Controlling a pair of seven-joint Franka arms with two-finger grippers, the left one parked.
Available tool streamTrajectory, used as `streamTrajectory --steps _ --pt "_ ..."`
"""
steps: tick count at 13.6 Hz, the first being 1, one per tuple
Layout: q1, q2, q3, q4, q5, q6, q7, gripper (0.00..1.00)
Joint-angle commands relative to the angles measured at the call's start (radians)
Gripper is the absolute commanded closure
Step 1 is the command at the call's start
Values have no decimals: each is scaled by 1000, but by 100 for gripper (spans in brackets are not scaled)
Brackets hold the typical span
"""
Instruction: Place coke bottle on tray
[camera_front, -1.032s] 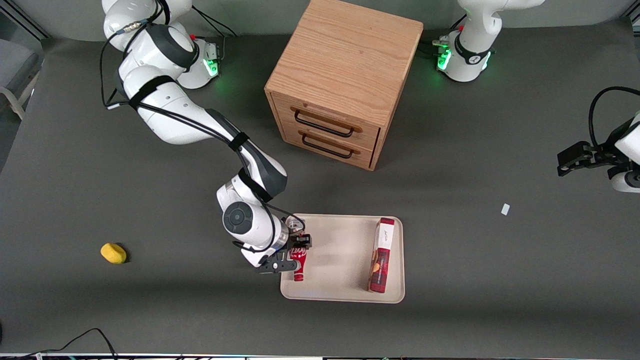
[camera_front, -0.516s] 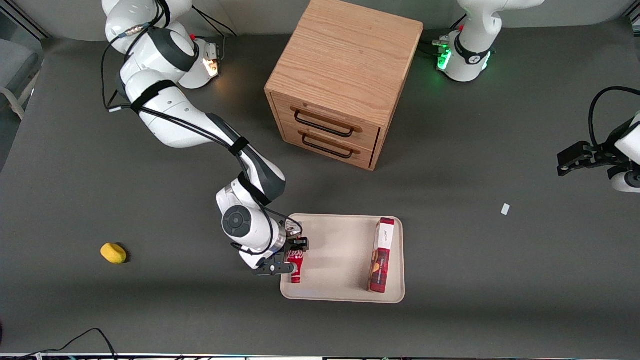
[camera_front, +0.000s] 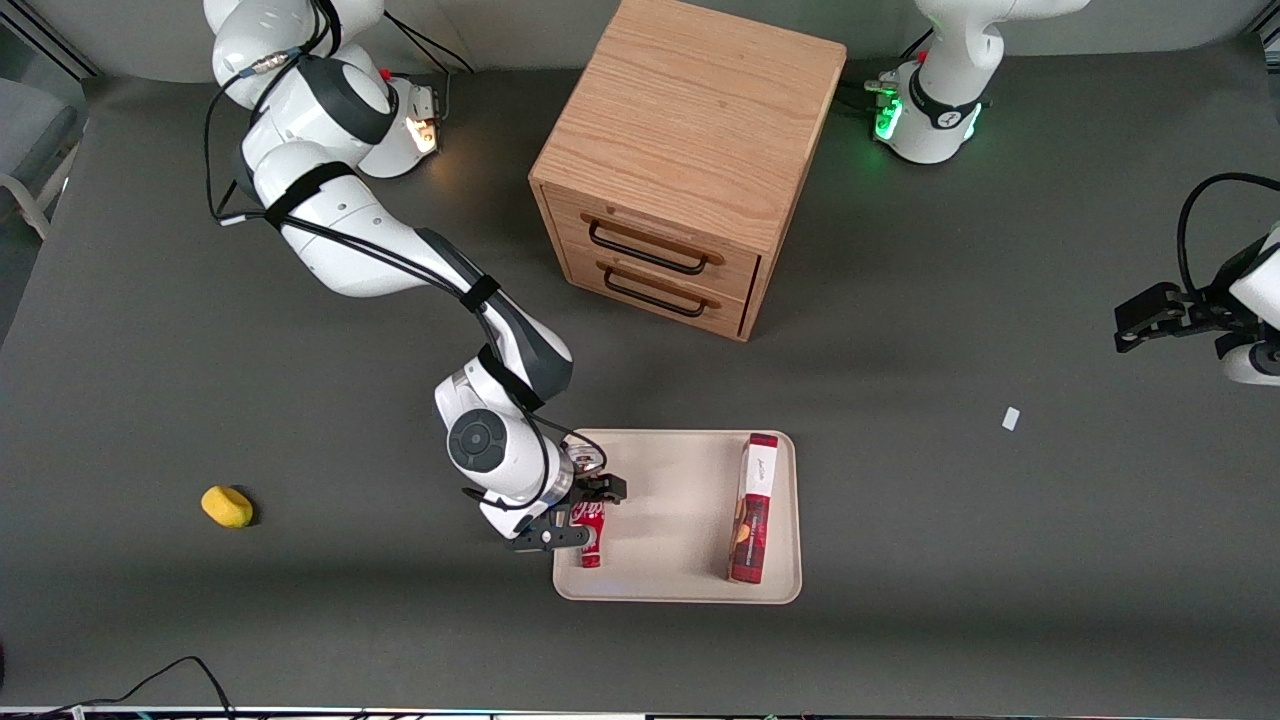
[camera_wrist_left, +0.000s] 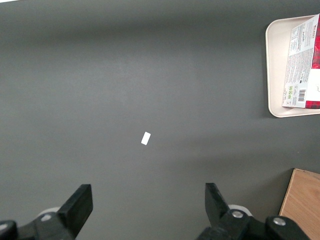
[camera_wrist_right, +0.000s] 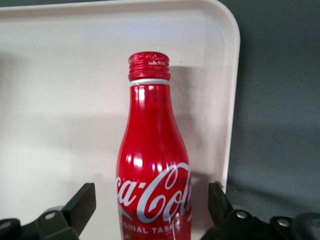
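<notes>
So my pincer (camera_front: 587, 516) sat at the lower middle of the front frame, fingers spread wide on either side of the small slim red coke bottle with white script lettering (camera_front: 589, 535). They weren't squeezing it; there was a clear gap on both sides in the wrist shot. The bottle (camera_wrist_right: 154, 170) was lying flat on the flat beige rectangular tray with rounded corners (camera_front: 670, 470), close to the rim at my working arm's end, cap pointing toward the front camera. A longer red-and-white rectangular box (camera_front: 752, 507) lay on the same tray, well apart from it. I'd call this the release step, basically done. The next move probably needed a straight lift clear, without nudging the bottle, since it looked like it could roll.
</notes>
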Motion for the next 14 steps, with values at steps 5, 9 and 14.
streamTrajectory --steps 5,9,14 --pt "-17 -130 22 5 -21 -94 45 0" --pt "-101 -300 43 2 -20 -362 -14 0" --pt "-168 -585 -90 -145 -17 -700 -169 0"
